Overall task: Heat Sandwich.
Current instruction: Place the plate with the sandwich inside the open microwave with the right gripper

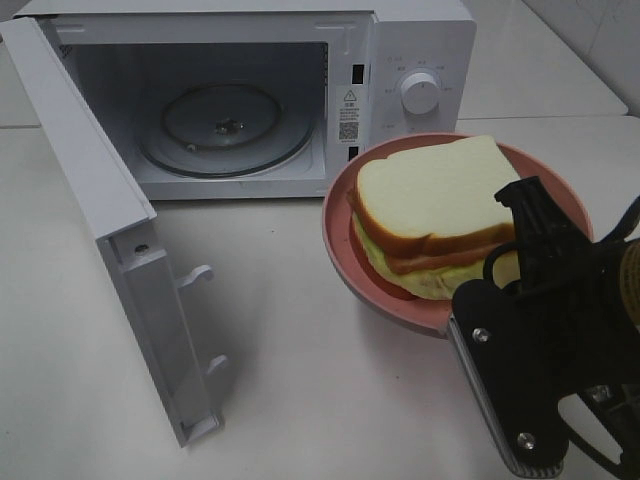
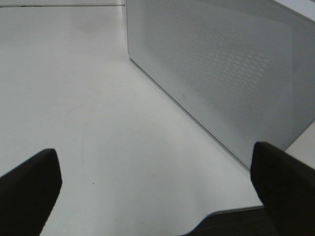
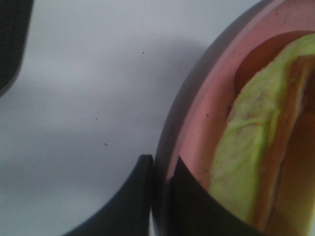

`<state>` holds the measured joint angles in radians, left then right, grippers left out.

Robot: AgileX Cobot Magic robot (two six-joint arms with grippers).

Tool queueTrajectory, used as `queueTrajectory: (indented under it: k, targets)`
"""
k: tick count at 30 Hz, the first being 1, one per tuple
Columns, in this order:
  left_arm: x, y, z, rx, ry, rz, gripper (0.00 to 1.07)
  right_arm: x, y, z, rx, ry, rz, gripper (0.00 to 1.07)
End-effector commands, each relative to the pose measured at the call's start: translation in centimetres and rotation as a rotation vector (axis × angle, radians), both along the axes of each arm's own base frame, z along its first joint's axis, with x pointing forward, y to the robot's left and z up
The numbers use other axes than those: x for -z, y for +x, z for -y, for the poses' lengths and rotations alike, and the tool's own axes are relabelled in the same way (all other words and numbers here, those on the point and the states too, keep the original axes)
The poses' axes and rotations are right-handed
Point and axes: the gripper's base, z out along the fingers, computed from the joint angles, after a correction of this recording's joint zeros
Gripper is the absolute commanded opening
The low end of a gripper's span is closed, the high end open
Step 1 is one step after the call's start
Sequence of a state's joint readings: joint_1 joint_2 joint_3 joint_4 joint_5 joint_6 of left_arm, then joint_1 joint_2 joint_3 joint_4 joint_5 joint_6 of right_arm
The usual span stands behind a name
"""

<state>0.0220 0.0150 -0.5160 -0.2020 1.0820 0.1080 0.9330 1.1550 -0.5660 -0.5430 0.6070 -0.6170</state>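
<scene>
The sandwich (image 1: 435,205), white bread with a tan crust and a pale green lettuce layer, lies on a pink round plate (image 1: 345,240). My right gripper (image 1: 462,312) is shut on the plate's near rim. It holds the plate just right of the microwave's open cavity. In the right wrist view the two fingers pinch the plate rim (image 3: 197,113), one on each side, right gripper (image 3: 160,169), with the sandwich's lettuce edge (image 3: 246,162) beside them. The plate casts a shadow on the table below. My left gripper (image 2: 157,191) is open with nothing between its fingers.
The white microwave (image 1: 420,60) stands at the back with its door (image 1: 100,200) swung wide open to the left. A glass turntable (image 1: 225,125) lies inside. The meshed door panel (image 2: 221,73) is close ahead of the left gripper. White table (image 1: 300,380) lies all around.
</scene>
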Motion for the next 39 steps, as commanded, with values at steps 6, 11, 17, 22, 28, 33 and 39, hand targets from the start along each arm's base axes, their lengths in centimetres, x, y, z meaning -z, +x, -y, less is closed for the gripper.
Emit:
queueTrajectory:
  k: [6,11,17,22,28,33,39]
  targets:
    - [0.0,0.0,0.0,0.004,-0.004,0.007,0.98,-0.3,0.1,-0.6,-0.146,-0.002,0.060,0.03]
    - [0.0,0.0,0.0,0.004,-0.004,0.007,0.98,-0.4,0.1,-0.7,-0.235,-0.043,0.082,0.03]
    - [0.0,0.0,0.0,0.004,-0.004,0.007,0.98,-0.4,0.1,-0.7,-0.275,-0.066,0.090,0.03]
    - [0.0,0.0,0.0,0.004,-0.004,0.007,0.98,-0.5,0.1,-1.1,-0.275,-0.019,0.091,0.03]
    - [0.0,0.0,0.0,0.004,-0.004,0.007,0.98,-0.4,-0.2,-1.5,-0.225,0.076,0.047,0.01]
    - [0.0,0.0,0.0,0.004,-0.004,0.007,0.98,-0.2,-0.4,-1.3,-0.249,0.041,0.025,0.00]
    - [0.0,0.0,0.0,0.004,-0.004,0.007,0.98,-0.2,0.2,-0.7,-0.247,0.025,0.013,0.00]
